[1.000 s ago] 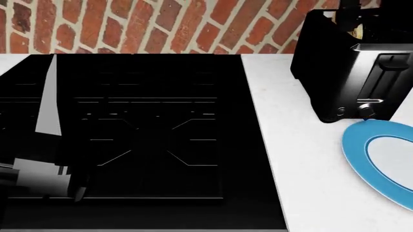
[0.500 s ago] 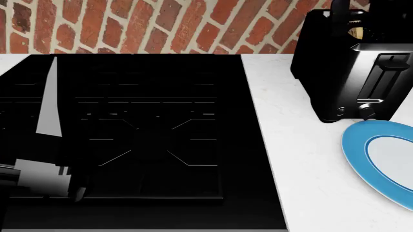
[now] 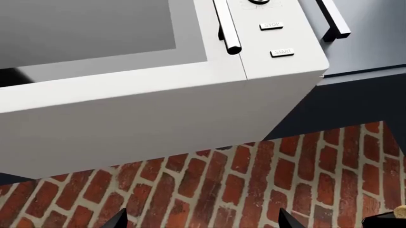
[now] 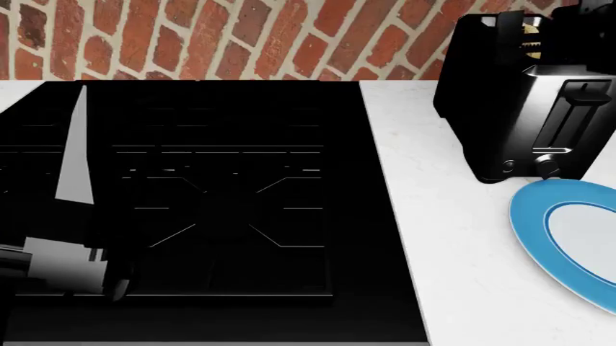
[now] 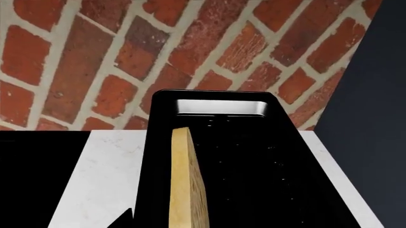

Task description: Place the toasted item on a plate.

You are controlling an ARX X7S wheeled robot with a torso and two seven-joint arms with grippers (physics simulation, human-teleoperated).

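The toasted item [image 5: 188, 180] stands on edge in a slot of the black toaster [image 5: 254, 171], a pale tan slice seen edge-on. My right gripper [image 5: 203, 223] hovers just over it, open. One dark fingertip [image 5: 124, 220] shows clear of the slice; the other is lost against the black toaster. In the head view the toasted item [image 4: 530, 34] peeks from the toaster [image 4: 500, 108] at the back right. The blue-rimmed plate [image 4: 527, 220] lies on the white counter in front of the toaster. My left gripper [image 3: 203, 223] is open and holds nothing.
A black cooktop [image 4: 212, 187] fills the left and middle of the counter, with my left arm [image 4: 58, 268] low over its near left corner. A brick wall [image 4: 241, 36] runs behind. The left wrist view shows a white microwave [image 3: 159, 95] overhead.
In the head view the dark right gripper above the toaster has shifted right, uncovering more of the toasted item. The left arm has not moved.
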